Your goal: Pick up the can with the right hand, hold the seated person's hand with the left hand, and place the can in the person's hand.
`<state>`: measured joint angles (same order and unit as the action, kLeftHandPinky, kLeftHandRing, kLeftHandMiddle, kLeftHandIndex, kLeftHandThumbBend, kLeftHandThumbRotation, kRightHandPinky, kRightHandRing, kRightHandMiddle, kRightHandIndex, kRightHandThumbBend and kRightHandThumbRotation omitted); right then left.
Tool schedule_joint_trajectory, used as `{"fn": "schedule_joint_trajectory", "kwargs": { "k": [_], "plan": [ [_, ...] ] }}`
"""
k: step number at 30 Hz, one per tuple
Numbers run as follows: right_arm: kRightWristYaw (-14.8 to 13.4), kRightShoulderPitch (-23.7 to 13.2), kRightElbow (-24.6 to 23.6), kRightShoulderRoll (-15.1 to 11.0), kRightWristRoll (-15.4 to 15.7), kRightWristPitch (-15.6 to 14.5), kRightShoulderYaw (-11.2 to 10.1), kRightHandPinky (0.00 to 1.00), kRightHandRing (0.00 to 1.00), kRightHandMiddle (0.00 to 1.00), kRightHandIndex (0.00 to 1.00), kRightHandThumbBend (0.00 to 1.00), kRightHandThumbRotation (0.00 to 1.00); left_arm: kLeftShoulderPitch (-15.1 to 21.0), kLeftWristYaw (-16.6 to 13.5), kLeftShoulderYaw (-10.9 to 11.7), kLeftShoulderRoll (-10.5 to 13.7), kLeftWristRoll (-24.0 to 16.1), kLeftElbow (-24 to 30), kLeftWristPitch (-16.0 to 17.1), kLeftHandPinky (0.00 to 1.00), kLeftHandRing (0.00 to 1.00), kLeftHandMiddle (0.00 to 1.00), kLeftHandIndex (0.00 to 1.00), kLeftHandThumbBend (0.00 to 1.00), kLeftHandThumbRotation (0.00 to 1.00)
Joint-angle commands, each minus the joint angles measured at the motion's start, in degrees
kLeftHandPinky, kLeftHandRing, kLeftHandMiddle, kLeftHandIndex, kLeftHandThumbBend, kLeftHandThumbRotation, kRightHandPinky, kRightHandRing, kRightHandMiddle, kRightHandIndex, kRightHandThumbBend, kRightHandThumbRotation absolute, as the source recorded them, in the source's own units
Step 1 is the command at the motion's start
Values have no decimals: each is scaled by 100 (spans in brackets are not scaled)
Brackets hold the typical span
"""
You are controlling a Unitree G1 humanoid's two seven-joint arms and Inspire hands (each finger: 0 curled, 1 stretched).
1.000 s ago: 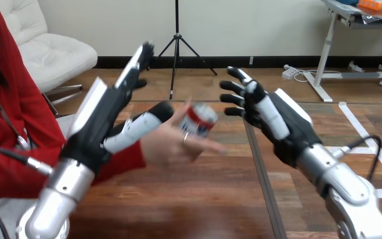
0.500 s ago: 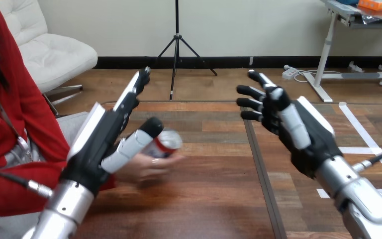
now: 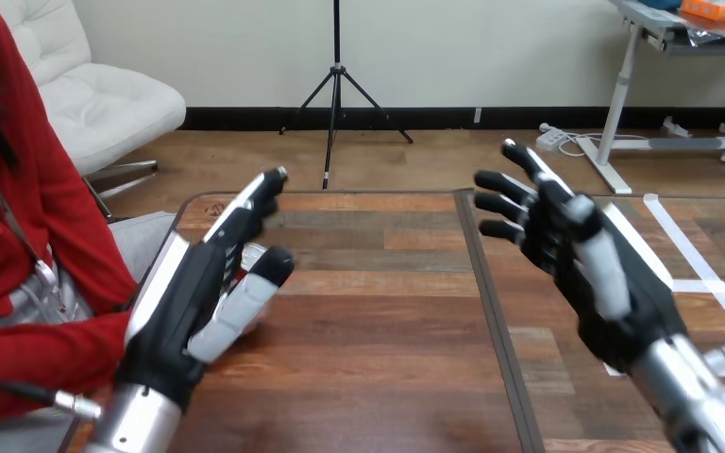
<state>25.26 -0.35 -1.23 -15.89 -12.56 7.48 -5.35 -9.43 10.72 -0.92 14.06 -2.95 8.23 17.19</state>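
Observation:
My left hand (image 3: 189, 297) is raised over the table's left side, open, with straight fingers and the thumb sticking out. A small piece of the can (image 3: 248, 255) peeks out between its fingers and thumb; the rest of the can and the person's hand lie hidden behind it. The person's red sleeve (image 3: 42, 349) runs in from the left towards that spot. Whether my left hand touches the person's hand I cannot tell. My right hand (image 3: 609, 283) hovers at the right, open with spread fingers, holding nothing and well apart from the can.
The wooden table (image 3: 387, 330) stretches between my two hands, with a dark seam (image 3: 488, 293) running front to back. Its far edge (image 3: 368, 193) lies just beyond my fingertips. The person sits close at the left side (image 3: 19, 198).
The person's hand has drawn the can back to the left and down, behind my left hand. My left hand has sunk lower. My right hand has moved off to the right.

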Motion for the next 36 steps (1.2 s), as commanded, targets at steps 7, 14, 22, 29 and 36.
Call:
{"fn": "schedule_joint_trajectory", "kwargs": {
  "k": [7, 14, 22, 29, 36],
  "plan": [
    [283, 784, -375, 255, -599, 880, -206, 91, 90, 88, 95, 100, 100, -432, 61, -166, -334, 464, 796, 385, 70, 84, 84, 83, 91, 100],
    [397, 1248, -235, 453, -679, 1391, -124, 86, 87, 87, 90, 100, 100, -823, 77, -325, -525, 610, 1020, 524, 62, 79, 80, 80, 80, 100],
    [560, 1596, -84, 662, -852, 1629, -52, 80, 85, 86, 87, 100, 100, -1211, 130, -496, -599, 596, 1194, 655, 58, 77, 78, 80, 73, 100],
    [572, 1787, -90, 800, -881, 1636, 11, 78, 83, 86, 86, 100, 100, -1328, 220, -551, -599, 627, 1173, 754, 59, 77, 79, 82, 69, 100],
    [615, 1904, -96, 900, -978, 1625, 48, 79, 83, 85, 86, 100, 100, -1387, 138, -575, -775, 690, 1115, 866, 59, 76, 77, 80, 64, 100]
  ]
}}
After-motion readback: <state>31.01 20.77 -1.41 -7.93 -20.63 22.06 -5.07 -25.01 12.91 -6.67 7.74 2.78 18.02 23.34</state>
